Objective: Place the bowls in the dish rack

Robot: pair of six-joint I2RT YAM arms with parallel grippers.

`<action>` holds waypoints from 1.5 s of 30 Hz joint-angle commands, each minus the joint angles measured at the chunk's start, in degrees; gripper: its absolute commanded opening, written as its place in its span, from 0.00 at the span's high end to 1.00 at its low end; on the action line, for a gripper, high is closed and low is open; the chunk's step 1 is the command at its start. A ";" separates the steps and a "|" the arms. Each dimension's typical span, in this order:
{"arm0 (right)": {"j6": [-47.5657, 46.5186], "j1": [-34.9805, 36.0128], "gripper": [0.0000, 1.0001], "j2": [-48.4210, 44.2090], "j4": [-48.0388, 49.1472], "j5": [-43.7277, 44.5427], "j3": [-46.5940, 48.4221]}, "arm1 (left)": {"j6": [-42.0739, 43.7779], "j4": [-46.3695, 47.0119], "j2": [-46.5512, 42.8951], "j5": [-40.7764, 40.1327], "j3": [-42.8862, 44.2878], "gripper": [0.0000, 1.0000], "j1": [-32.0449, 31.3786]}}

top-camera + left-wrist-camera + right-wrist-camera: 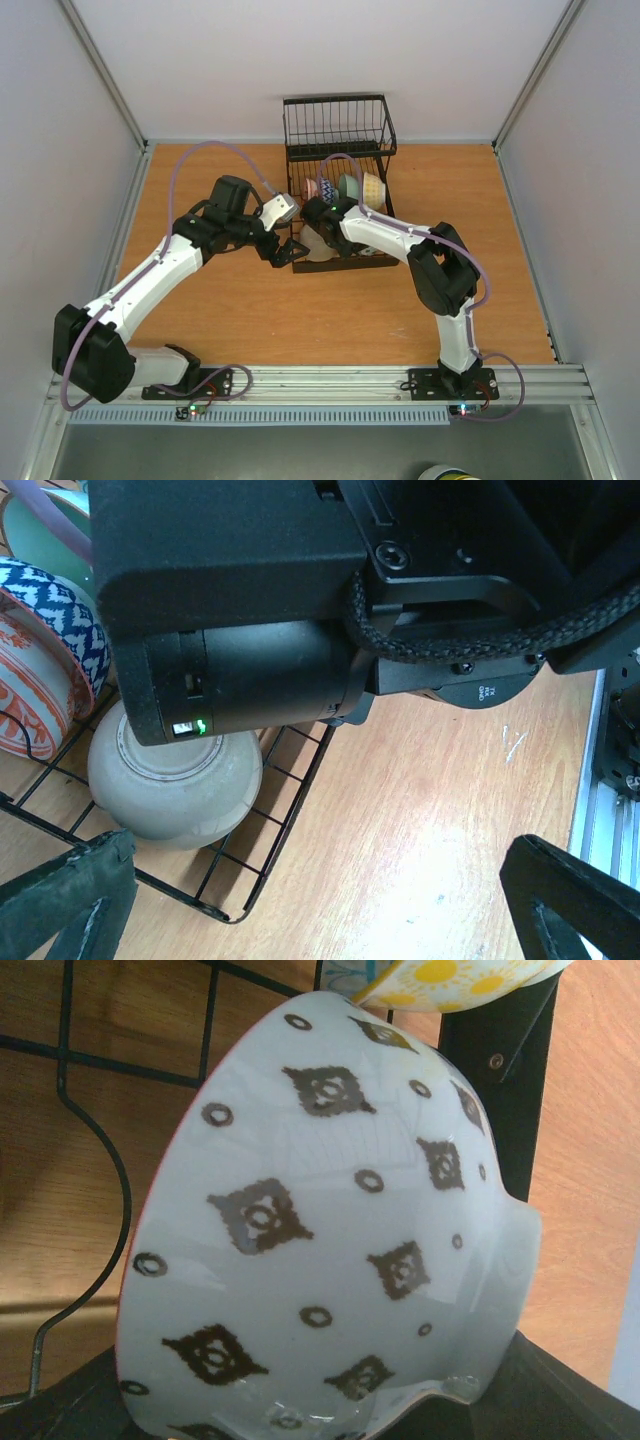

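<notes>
The black wire dish rack (pixel 338 122) stands at the back middle. Red-patterned (pixel 311 188), blue-patterned (pixel 328 190), pale green (pixel 348 185) and yellow-centred (pixel 373 188) bowls stand on edge in its tines. My right gripper (pixel 318 224) is over the rack's front and shut on a white bowl with brown diamonds (pixel 330 1230), which is tilted between its fingers. My left gripper (pixel 285 250) is open and empty at the rack's front left corner. In the left wrist view a beige bowl (pixel 175 785) lies upside down in that corner, under the right gripper's body.
The rack's wire edge (pixel 290 780) lies at the left in the left wrist view. The right arm's black wrist (pixel 300 610) hangs close above. Bare wood lies to the right, and a metal rail (pixel 600 750) runs along the table's near edge. Walls enclose the table.
</notes>
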 commanded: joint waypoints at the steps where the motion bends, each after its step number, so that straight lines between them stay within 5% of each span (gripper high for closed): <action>1: 0.28 -0.02 0.41 1.70 2.90 -4.62 -0.09 | 0.80 0.89 0.56 1.21 0.75 0.01 -0.09; 4: -0.22 -0.02 0.35 1.44 4.03 -5.50 -0.77 | 0.82 0.92 0.74 1.32 0.75 0.01 -0.17; 8: -0.60 0.00 0.09 0.88 5.37 -6.96 -1.53 | 0.55 0.93 1.16 1.38 0.93 0.01 -0.11; 11: -1.06 0.06 0.05 0.01 6.95 -7.32 -2.62 | 0.63 0.94 1.28 1.31 0.91 0.01 -0.12; 24: -2.24 0.56 0.01 -8.80 12.07 -6.40 -7.81 | 0.89 0.86 1.80 1.08 1.01 0.01 -0.14; 34: -2.42 2.69 0.01 -25.62 17.84 -2.17 -15.17 | 0.83 1.25 1.72 -1.36 0.93 0.01 -0.09; 39: -0.75 2.70 0.01 -36.81 19.63 -4.71 -20.62 | -0.09 2.66 1.09 -6.18 0.47 0.01 -0.09; 45: 7.16 2.74 0.01 -46.93 11.97 2.21 -25.71 | -1.97 5.49 -0.38 -15.24 -0.22 0.01 0.00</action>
